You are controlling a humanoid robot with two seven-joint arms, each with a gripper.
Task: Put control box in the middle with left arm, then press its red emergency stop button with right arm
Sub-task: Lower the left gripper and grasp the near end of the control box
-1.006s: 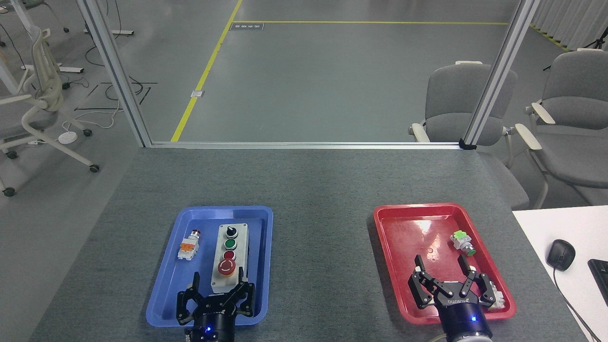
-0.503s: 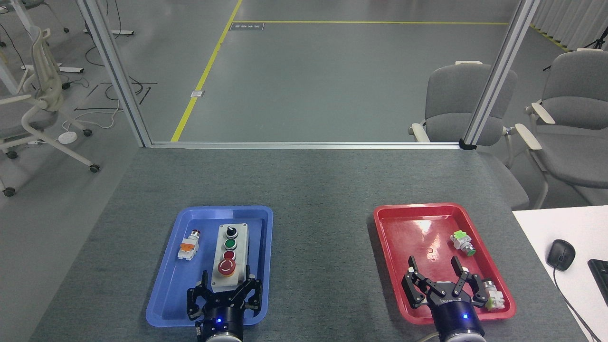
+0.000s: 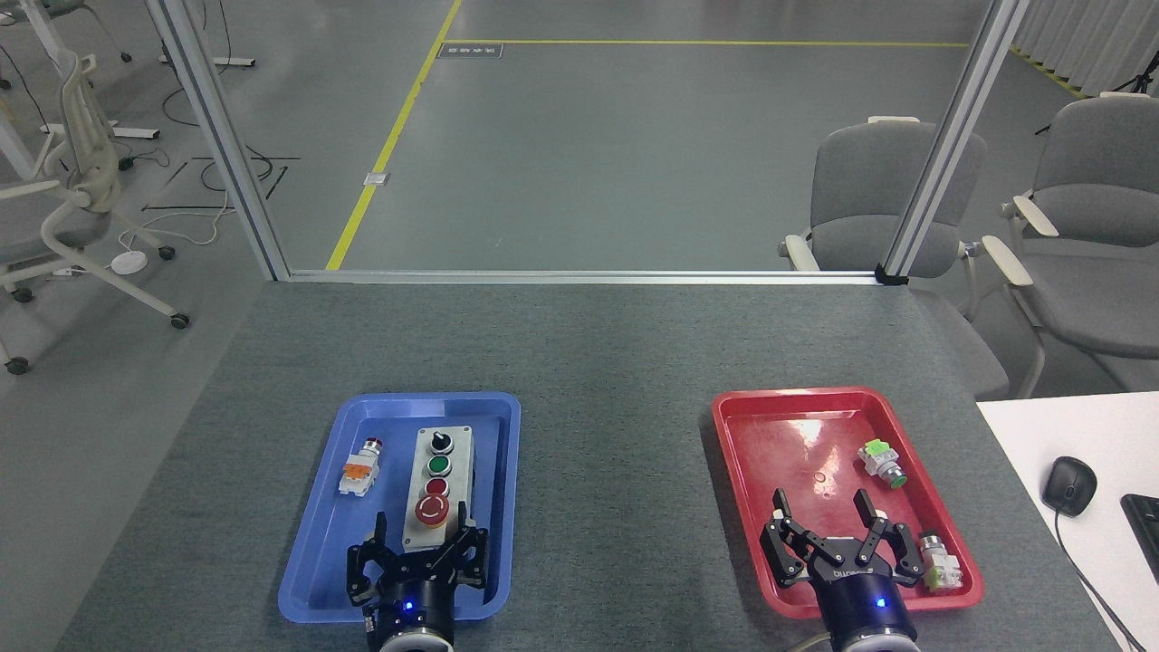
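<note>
I count 2 plastic trays, blue & red; 1 oblong grey control box; 3 small loose push-buttons.

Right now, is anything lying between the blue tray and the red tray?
No. In the head view, only bare grey tabletop lies between the blue tray and the red tray.

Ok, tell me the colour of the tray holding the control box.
Blue. The tray under the control box shows best in the head view.
</note>
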